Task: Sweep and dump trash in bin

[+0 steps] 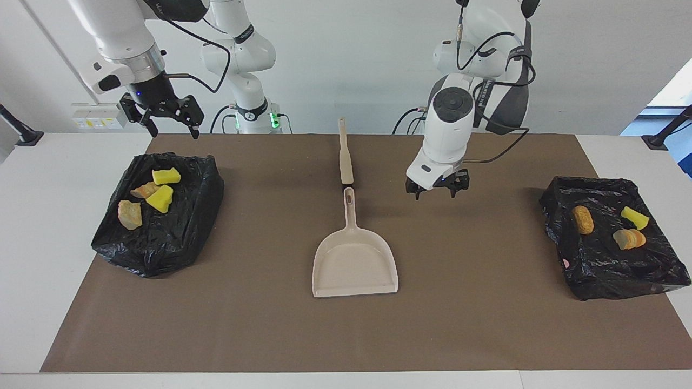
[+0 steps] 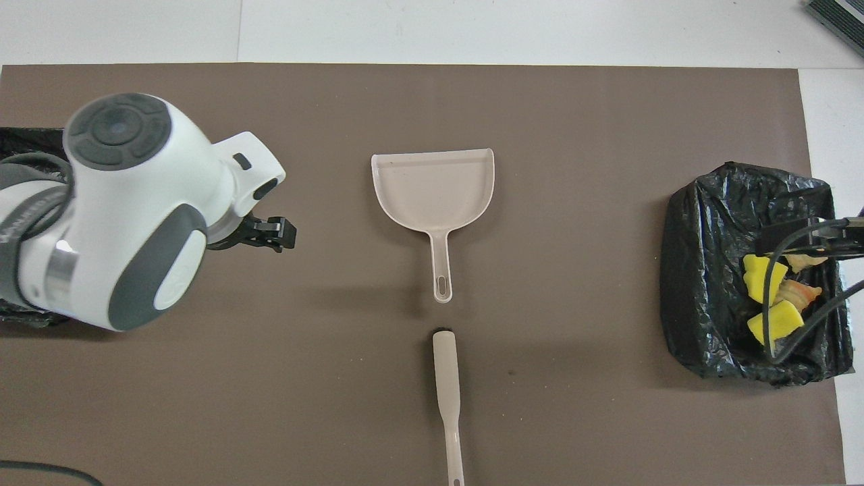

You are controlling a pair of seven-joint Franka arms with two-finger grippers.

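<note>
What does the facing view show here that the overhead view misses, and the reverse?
Facing view only: the three trash pieces in the bin at the left arm's end.

Overhead view only: nothing of note; the left arm hides the first bin, and cables cross the other bin's trash.

Both: the empty dustpan, the brush nearer the robots, the left gripper, open over the mat, and the right gripper, open above the other bin.

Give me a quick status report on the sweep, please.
Left gripper open over the mat, right gripper open above a bin. All trash binned; dustpan empty. Nothing in the way.
</note>
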